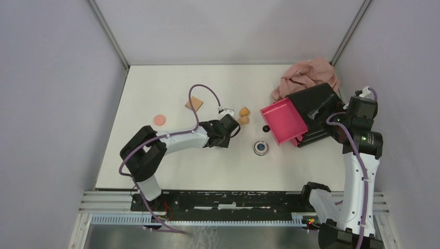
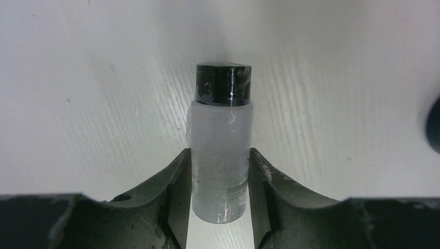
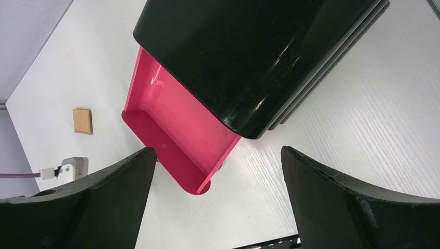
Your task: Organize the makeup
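The left claw [image 2: 220,176] is closed on a clear vial [image 2: 220,129]. Its two fingers [image 2: 176,207] press on the lower sides of the clear body, and the black cap points away from the claw. I cannot tell if the vial touches the white tabletop [image 2: 337,104] or is a little above it.

Just beyond this claw, on its right side, the two orange teardrop sponges [image 1: 244,115] lie touching each other. To the right of the claw and closer to the arm bases lies the round silver compact [image 1: 261,148]. The tan square pad [image 1: 194,103] is further out, on the left and toward the far edge. The round salmon puff [image 1: 160,120] is well apart on the left.

The right claw [image 3: 218,150] is wide open and holds nothing. It hangs above the black box [image 3: 259,57]. One magenta drawer [image 3: 181,135] is pulled out from this box toward the left claw. The black knob [image 1: 266,128] of the drawer is near the compact. Behind the box, in the far corner, a pinkish-beige cloth [image 1: 308,75] lies in a heap and touches the box.
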You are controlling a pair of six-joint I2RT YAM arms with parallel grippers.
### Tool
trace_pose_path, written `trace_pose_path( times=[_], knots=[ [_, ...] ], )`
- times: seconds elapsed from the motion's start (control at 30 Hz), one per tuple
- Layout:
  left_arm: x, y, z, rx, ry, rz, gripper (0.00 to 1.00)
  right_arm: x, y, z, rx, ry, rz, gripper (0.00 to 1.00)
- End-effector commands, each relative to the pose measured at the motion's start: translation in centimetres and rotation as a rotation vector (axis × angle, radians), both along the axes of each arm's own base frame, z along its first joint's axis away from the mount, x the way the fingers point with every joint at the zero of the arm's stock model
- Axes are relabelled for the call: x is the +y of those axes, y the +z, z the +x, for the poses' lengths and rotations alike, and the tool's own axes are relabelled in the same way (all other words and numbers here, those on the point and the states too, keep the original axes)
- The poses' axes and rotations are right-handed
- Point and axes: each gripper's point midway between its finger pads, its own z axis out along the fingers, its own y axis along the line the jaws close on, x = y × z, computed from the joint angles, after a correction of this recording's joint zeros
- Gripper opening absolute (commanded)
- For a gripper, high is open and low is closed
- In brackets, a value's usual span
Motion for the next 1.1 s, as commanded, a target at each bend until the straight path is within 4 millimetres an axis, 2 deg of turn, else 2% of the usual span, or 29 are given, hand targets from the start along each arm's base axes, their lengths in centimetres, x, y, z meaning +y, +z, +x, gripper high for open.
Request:
trace_pose_path(
  times=[0.0,0.07,0.13,0.2,0.27,0.4,0.5,0.7,0.93,1.07],
  knots=[
    [-4.1,9.8,2.0,-0.16,-0.11,-0.21,0.25,-0.2,1.4,0.1,-0.054,-0.001,-0.021,0.97],
    [-5.3,13.2,1.9,-0.206,-0.166,-0.291,0.19,0.1,2.1,0.0,-0.069,0.008,-0.011,0.97],
    [-6.8,16.9,1.7,-0.253,-0.218,-0.409,0.17,0.3,2.7,0.0,-0.088,0.011,-0.009,0.97],
    [-8.6,19.6,1.2,-0.26,-0.263,-0.525,0.17,0.3,3.1,0.0,-0.098,0.007,-0.008,0.97],
    [-10.7,21.4,0.9,-0.23,-0.286,-0.624,0.17,0.3,3.2,0.0,-0.1,0.005,-0.006,0.97],
    [-15.6,23.4,-0.5,-0.127,-0.358,-0.809,0.15,0.3,3.0,-0.3,-0.099,0.002,-0.003,0.97],
    [-18.1,24.0,-0.5,-0.091,-0.369,-0.888,0.14,0.3,3.0,-0.6,-0.099,-0.003,-0.012,0.97],
    [-21.5,24.1,0.0,-0.065,-0.385,-0.935,0.16,0.1,3.1,-1.0,-0.097,-0.008,-0.025,0.97],
    [-24.2,23.3,0.4,-0.045,-0.402,-0.942,0.17,0.1,2.9,-0.9,-0.093,-0.01,-0.021,0.97],
    [-25.5,21.7,0.7,-0.004,-0.403,-0.929,0.18,0.2,2.8,-0.8,-0.092,-0.006,-0.014,0.97]
  ],
)
